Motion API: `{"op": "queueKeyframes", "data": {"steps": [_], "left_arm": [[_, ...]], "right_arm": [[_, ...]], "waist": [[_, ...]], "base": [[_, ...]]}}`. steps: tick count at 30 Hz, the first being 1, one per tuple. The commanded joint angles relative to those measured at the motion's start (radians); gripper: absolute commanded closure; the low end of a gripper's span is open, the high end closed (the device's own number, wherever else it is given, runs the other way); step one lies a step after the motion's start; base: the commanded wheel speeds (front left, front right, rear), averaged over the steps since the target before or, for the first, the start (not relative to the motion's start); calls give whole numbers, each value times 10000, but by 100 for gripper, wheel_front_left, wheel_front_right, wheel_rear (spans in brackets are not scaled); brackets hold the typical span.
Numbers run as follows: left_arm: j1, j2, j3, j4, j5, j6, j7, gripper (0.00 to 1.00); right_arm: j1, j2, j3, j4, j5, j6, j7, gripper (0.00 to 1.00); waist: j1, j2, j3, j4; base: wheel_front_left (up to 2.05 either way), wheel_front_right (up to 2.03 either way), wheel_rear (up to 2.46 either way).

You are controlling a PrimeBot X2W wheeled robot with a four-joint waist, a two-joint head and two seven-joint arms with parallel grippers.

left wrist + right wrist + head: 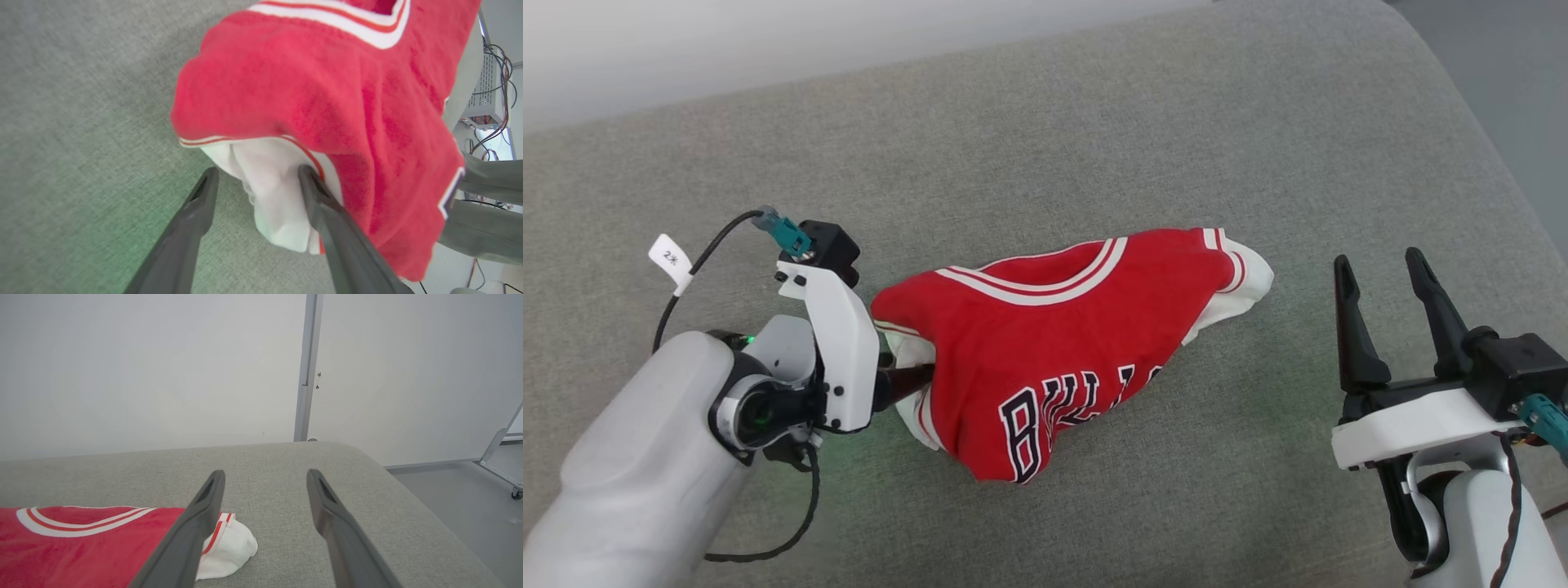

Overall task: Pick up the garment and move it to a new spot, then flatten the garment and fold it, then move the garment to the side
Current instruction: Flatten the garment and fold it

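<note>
The garment (1054, 343) lies crumpled in the middle of the grey cushion (1094, 122), red side up with part of the black "BULLS" lettering showing and striped trim along its far edge. My left gripper (919, 377) is at its left end, fingers pushed in under the cloth. In the left wrist view the left gripper (257, 175) is open, with the white cuff (278, 204) bulging between the two fingers below the red garment (306, 94). My right gripper (1379, 263) hovers open and empty to the right of the garment. The right gripper (265, 474) points past the garment's (81, 547) white cuff end.
The cushion's right edge (1503, 180) drops to a grey floor (457, 490). A pale wall (163, 367) stands behind the far edge. A wheeled metal frame (500, 473) stands on the floor at the right. Cables and a metal box (486, 98) lie beyond the cushion.
</note>
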Motion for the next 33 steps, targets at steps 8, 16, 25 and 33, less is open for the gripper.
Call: {"op": "queueKeyframes", "data": {"steps": [8, 16, 25, 33], "left_arm": [[-387, -258, -233, 1010, 2, 230, 440, 100], [-821, 945, 334, 902, 196, 315, 217, 100], [-921, 3427, 1023, 678, 1091, 768, -356, 100], [-840, 3464, 1264, 277, 737, 735, -533, 100]], "right_arm": [[-249, 82, 18, 159, 81, -3, -164, 0], [-220, 92, -277, 150, -61, -3, -186, 0], [-193, 94, -365, 62, -161, -3, -109, 0], [-231, 99, -285, 74, -166, -3, -67, 0]], "waist": [[0, 0, 256, -39], [0, 0, 176, 343], [0, 0, 146, 705], [0, 0, 132, 805]], "base": [[0, 0, 0], [0, 0, 0], [0, 0, 0], [0, 0, 0]]}}
